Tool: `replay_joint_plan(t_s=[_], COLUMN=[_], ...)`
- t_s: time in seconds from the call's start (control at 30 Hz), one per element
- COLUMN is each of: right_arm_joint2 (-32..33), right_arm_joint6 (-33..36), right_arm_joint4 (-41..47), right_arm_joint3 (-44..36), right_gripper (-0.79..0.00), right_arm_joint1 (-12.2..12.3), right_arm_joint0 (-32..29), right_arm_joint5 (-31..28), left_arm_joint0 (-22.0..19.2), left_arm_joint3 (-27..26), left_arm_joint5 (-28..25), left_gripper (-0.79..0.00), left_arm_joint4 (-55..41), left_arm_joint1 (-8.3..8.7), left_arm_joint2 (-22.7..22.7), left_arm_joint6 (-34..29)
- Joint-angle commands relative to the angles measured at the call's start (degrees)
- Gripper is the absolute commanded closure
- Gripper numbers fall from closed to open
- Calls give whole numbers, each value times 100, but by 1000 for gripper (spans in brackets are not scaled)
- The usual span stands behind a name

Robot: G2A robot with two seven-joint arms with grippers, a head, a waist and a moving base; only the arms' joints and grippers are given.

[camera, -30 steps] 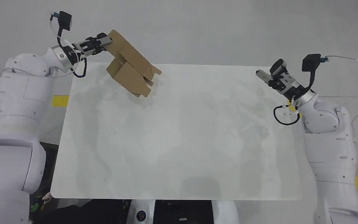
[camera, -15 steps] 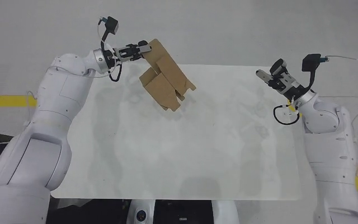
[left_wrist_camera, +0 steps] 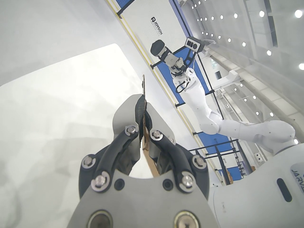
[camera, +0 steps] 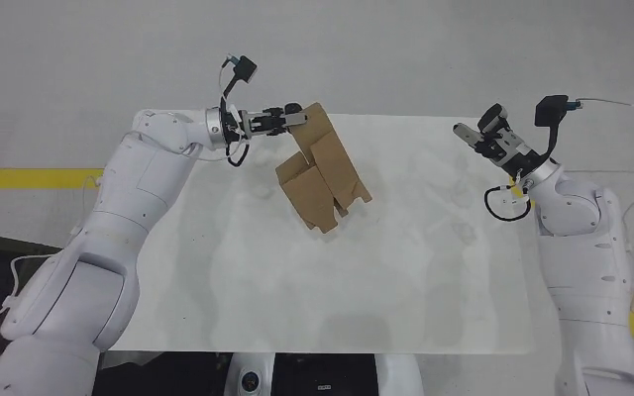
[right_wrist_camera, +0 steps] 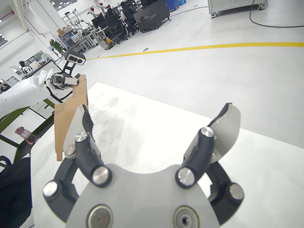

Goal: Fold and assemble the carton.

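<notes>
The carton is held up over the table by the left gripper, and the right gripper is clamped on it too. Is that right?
Not quite. The left gripper does hold the carton up over the table, but the right gripper is not clamped on it: the right wrist view shows it open, empty and well apart from the carton.

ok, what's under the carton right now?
The carton hangs from the left gripper over the white table. Tabletop shows on most sides of it; the patch directly beneath is hidden from above.
</notes>
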Motion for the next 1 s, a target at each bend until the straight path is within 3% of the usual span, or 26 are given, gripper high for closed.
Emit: replay_joint_plan(t_s=[0.0,0.27,0.4,0.67,0.8,0.97], right_arm_joint2=[0,-132,-507,-1511,-2061,-2679], right_arm_joint6=[0,84,790,3109,3407,3482], right_arm_joint4=[0,113,1031,3372,4298,4813], right_arm_joint3=[0,-124,43,713,793,724], right_gripper=[-785,-785,-785,-785,-785,-785], right_arm_joint1=[0,-9,-24,-55,-87,-42], right_arm_joint0=[0,-66,74,705,908,1126], right_arm_joint5=[0,44,-268,-463,-254,-180], left_arm_joint0=[55,313,382,482,494,475], left_arm_joint3=[-184,-808,-955,-1296,-1428,-1576], left_arm_joint5=[-45,-94,-82,139,223,300], left_gripper=[0,0,0,0,0,0], left_arm_joint4=[67,261,301,-12,-186,-395], left_arm_joint1=[62,330,417,519,568,614], left_arm_joint2=[-29,-86,-57,175,299,474], left_arm_joint6=[48,96,85,-137,-221,-299])
